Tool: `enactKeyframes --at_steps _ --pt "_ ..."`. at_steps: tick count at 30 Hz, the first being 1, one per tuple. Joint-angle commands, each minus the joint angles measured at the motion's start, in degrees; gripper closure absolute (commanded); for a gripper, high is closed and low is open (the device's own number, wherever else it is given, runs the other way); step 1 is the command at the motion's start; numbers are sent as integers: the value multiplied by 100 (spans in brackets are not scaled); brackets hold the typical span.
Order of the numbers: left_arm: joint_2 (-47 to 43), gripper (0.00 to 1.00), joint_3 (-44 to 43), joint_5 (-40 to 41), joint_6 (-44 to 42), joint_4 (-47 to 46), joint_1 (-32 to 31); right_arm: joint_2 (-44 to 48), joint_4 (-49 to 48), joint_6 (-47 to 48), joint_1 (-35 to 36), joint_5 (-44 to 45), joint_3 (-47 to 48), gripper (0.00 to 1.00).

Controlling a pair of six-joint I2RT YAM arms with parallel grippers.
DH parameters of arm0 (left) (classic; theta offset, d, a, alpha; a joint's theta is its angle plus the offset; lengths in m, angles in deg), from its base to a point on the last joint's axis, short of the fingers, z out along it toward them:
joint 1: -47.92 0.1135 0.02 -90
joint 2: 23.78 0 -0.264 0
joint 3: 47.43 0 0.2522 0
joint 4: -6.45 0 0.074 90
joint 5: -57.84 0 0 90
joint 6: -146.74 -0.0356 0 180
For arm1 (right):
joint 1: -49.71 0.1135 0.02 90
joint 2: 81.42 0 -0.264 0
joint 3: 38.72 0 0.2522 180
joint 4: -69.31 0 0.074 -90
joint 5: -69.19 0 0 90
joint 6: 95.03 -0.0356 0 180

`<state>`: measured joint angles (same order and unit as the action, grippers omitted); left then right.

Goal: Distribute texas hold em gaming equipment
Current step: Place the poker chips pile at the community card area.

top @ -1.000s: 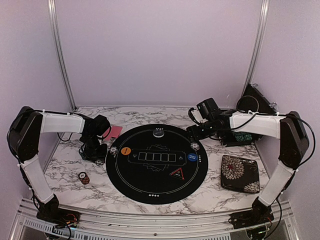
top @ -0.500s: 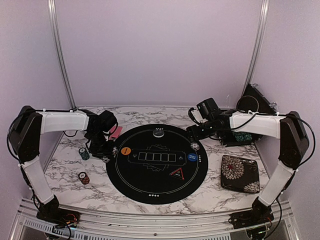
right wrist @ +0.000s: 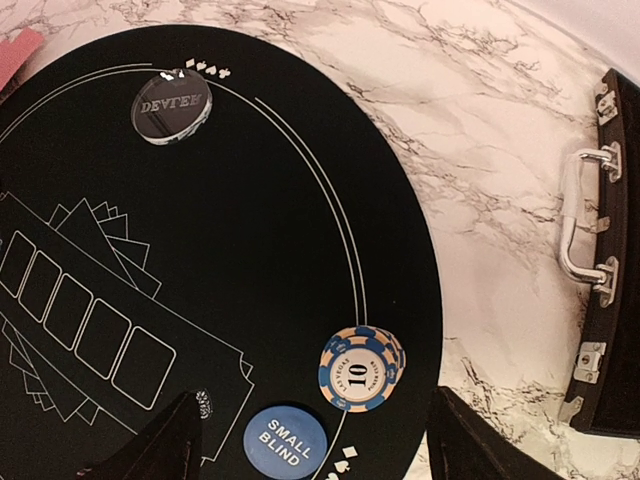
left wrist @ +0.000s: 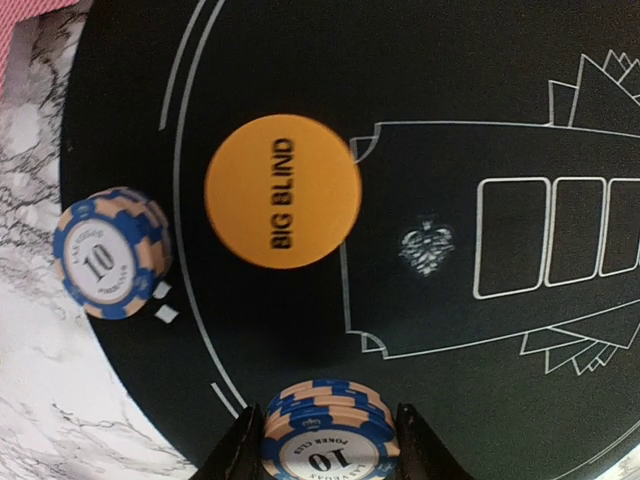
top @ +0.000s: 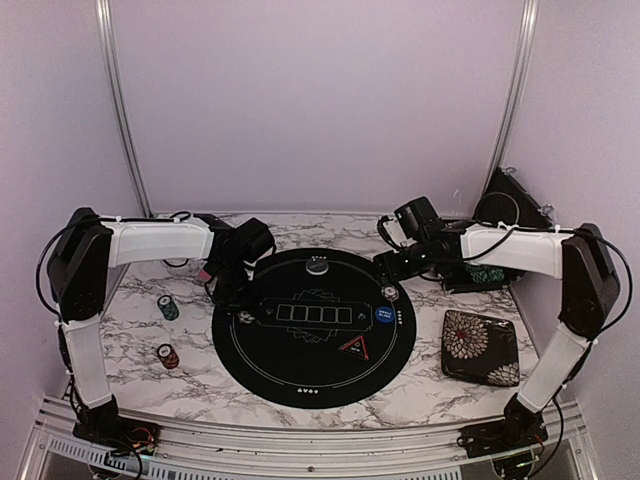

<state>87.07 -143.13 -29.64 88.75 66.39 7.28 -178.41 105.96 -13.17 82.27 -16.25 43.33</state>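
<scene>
Hovering low over the left edge of the large round black mat with white lines (top: 290, 370), the left gripper (left wrist: 326, 448) was clamped on a blue-and-cream striped poker chip stack marked 10 (left wrist: 325, 420), its fingers pressing the stack's two sides so the chips would travel as one column. A matching blue-and-cream chip stack (left wrist: 108, 252) already sat at the mat's left rim, just beside the round orange BIG BLIND button (left wrist: 283, 192), which suggested the carried stack was meant for another seat. The right gripper (right wrist: 320, 450) hung above the mat's right edge with its jaws wide apart and nothing between them. Below it a third blue-and-cream stack (right wrist: 362, 368) stood near the round blue SMALL BLIND button (right wrist: 284, 438), and a clear round dealer button (right wrist: 171, 105) lay at the mat's far edge. A teal chip stack (top: 168, 306) and a red chip stack (top: 167, 354) waited on the marble tabletop (top: 130, 335) near its left edge, probably next to be handed out.
</scene>
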Motion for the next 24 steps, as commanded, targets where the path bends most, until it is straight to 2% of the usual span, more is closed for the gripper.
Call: enactKeyframes --at_steps 1,12,24 --pt "515 64 -575 -72 56 300 -264 269 -90 -92 67 -69 -49 26" --pt "1603 64 -2063 -60 -43 705 -711 376 -83 -132 141 -55 -143 26" --pt "2078 62 -2468 85 -63 780 -811 424 -66 -153 212 -25 -168 25"
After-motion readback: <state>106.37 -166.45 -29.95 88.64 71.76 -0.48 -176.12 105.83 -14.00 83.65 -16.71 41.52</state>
